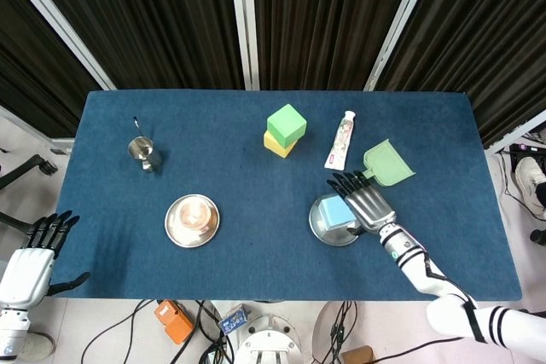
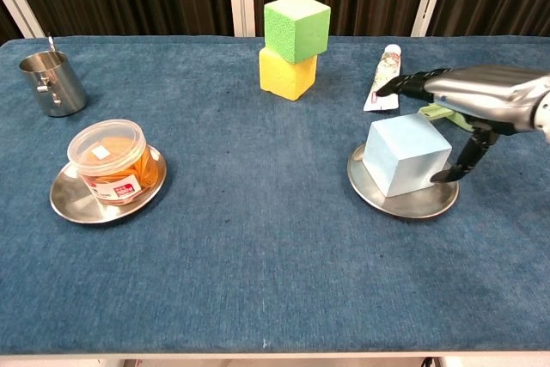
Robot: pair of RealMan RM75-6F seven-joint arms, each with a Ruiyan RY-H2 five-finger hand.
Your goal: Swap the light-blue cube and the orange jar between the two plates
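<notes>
A: Where the right hand reaches in over the table, what is it doing with the light-blue cube?

B: It hangs over the cube's far right side, palm down, fingers stretched out and apart toward the toothpaste tube. The thumb points down beside the cube's right face, with its tip at the rim of the right plate. Whether the thumb presses the cube I cannot tell. Nothing is clasped in that hand.

A: And the cube itself?

B: It sits on the right plate, flat and upright. From the head view the hand covers the cube's right part.

A: Where is the orange jar, taking the cube as the mark?

B: Well off to the cube's left, standing on the left plate with its clear lid on.

A: The left hand?

B: Far left of the cube, beyond the table's edge, fingers spread, holding nothing. Only the head view shows it.

A: What else lies near the cube?

B: Behind it, the green dustpan just beyond the right hand. Further back and left, a green block rests on a yellow block. A steel cup stands far left, behind the jar.
</notes>
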